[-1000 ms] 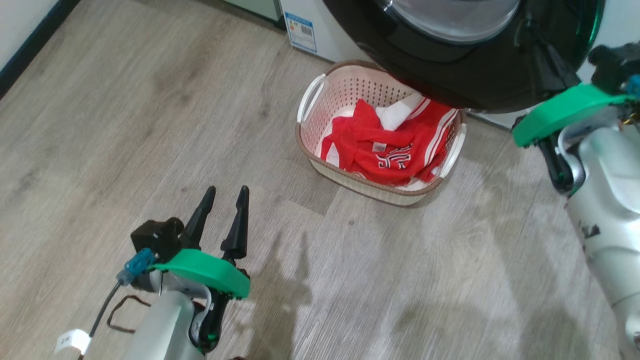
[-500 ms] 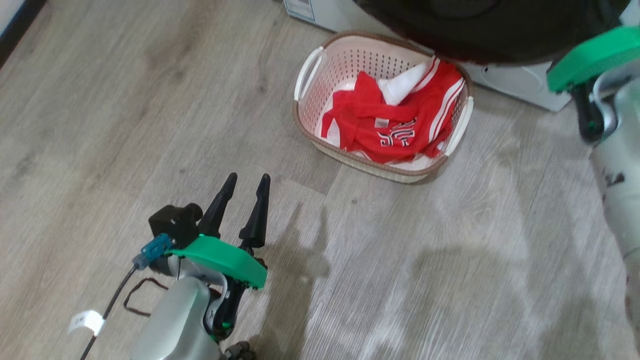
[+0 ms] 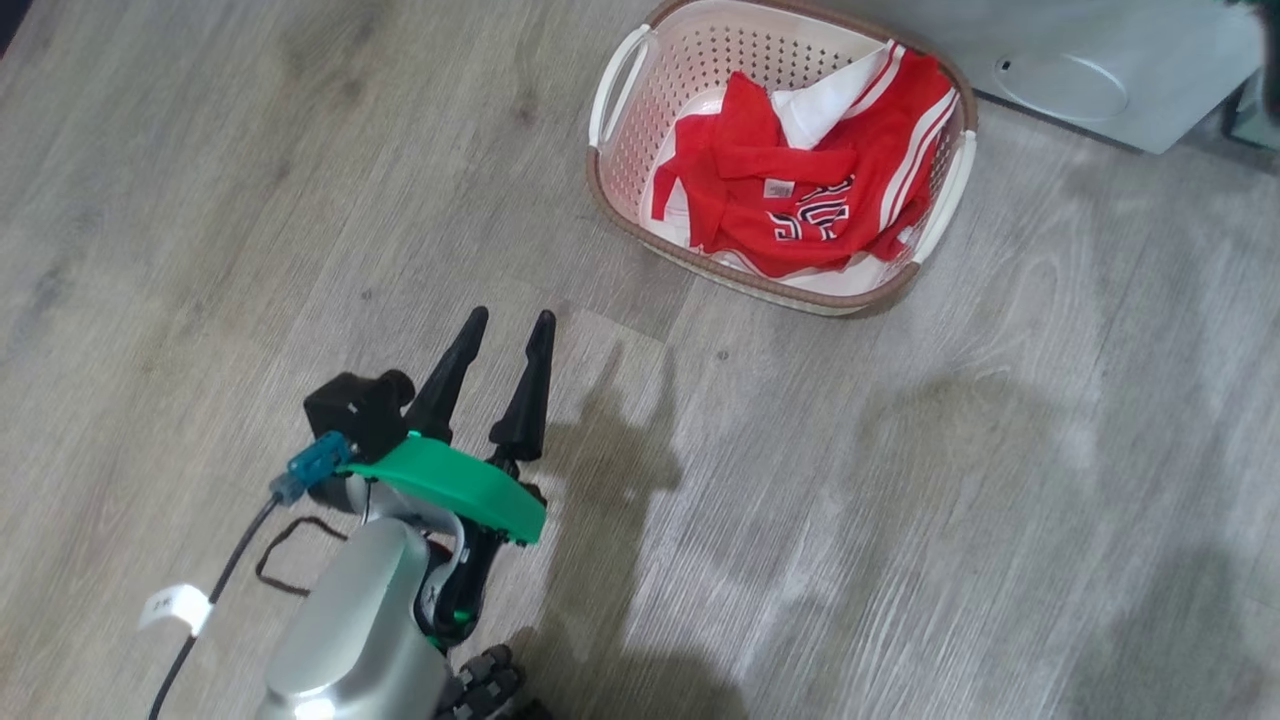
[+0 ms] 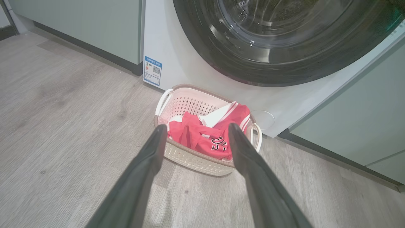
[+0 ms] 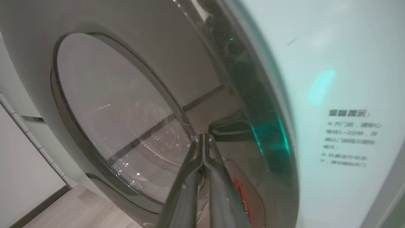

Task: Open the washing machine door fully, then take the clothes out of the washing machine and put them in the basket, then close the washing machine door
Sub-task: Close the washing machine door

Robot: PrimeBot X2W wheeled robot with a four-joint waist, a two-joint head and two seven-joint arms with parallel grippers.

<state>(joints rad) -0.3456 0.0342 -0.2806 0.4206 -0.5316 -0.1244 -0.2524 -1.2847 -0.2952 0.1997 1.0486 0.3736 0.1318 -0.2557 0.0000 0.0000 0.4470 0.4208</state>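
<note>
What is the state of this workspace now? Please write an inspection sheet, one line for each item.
Surface: grey wood-look floor.
Job's things: clothes lie in the basket; washing machine door seems shut against the washing machine.
Clutter: nothing seen.
Grippers: left gripper open, empty, above the floor; right gripper shut, tips at the door.
Cables: black cable with white tag hangs from the left wrist.
Surroundings: pale green cabinets beside the machine.

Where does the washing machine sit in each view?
Head view: washing machine, top right corner, behind the basket.
Left wrist view: washing machine across the top, behind the basket.
Right wrist view: washing machine front at right.
Shared landmark: round service flap, head and left wrist views.
</note>
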